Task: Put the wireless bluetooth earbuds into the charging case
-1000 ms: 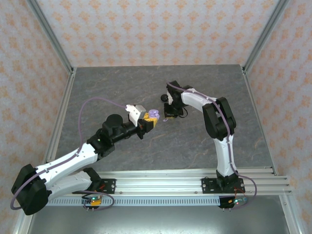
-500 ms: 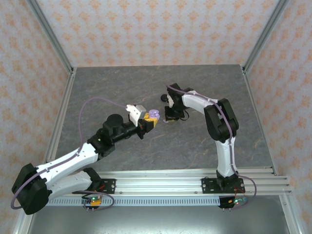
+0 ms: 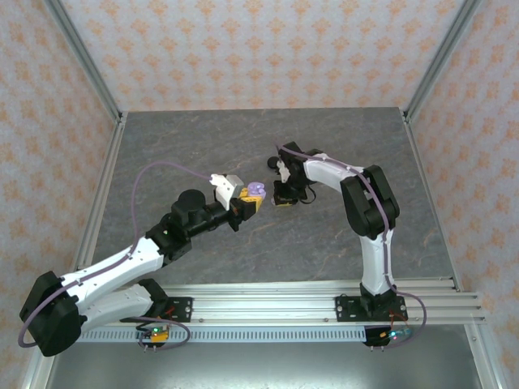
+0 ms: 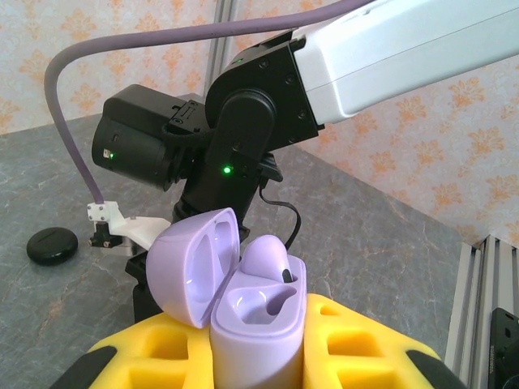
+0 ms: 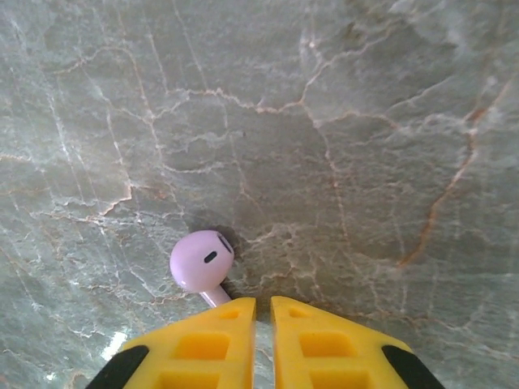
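Observation:
My left gripper (image 4: 258,361) is shut on the pale lavender charging case (image 4: 255,332), held upright between its yellow fingers (image 4: 154,352) with the lid (image 4: 190,267) swung open to the left. One lavender earbud (image 4: 268,255) sits in the far socket; the near socket is hollow. From above, the case (image 3: 256,191) hangs over the table's middle. My right gripper (image 5: 262,312) is shut, with a thin slit between its tips and nothing in it, low over the table. A second lavender earbud (image 5: 201,259) lies just left of its left fingertip, its stem running under that tip.
A black round case (image 4: 52,244) lies on the grey marble table (image 3: 203,146) beyond the right arm (image 3: 332,174). The right gripper (image 3: 280,199) is just right of the left gripper (image 3: 251,198). Metal frame posts and patterned walls bound the table.
The right gripper has shifted a little toward the near edge and is now beside the loose lavender earbud. The left arm and the case have stayed still.

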You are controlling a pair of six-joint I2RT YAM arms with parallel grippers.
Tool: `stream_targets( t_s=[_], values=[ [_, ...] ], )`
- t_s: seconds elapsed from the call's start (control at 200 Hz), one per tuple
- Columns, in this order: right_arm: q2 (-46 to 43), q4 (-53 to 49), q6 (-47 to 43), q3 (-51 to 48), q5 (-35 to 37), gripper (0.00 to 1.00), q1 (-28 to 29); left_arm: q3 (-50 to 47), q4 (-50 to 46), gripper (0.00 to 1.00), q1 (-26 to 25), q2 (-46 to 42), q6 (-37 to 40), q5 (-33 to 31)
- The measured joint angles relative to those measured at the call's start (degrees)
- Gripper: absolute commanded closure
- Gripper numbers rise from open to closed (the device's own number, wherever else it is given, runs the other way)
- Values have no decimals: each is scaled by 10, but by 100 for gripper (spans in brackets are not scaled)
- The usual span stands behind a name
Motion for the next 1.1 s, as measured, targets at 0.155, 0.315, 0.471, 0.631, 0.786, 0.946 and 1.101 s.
stream_targets(
  t_s=[0.155, 0.315, 0.471, 0.631, 0.786, 0.946, 1.101],
  values=[
    [0, -2, 0, -2, -25, 85, 5, 0, 0, 88, 0, 0, 0, 0],
    [0, -2, 0, -2, -34, 85, 8, 0, 0, 88, 0, 0, 0, 0],
    [0, -2, 2, -2, -27, 80, 8, 0, 0, 88, 0, 0, 0, 0],
    [-14, -2, 12, -2, -24, 73, 8, 0, 0, 88, 0, 0, 0, 0],
    [-31, -2, 30, -1, -24, 67, 8, 0, 0, 89, 0, 0, 0, 0],
    [-31, -2, 48, 9, -8, 63, 8, 0, 0, 89, 0, 0, 0, -1],
    [-30, -9, 56, 32, 24, 62, 9, 0, 0, 89, 0, 0, 0, -1]
  ],
)
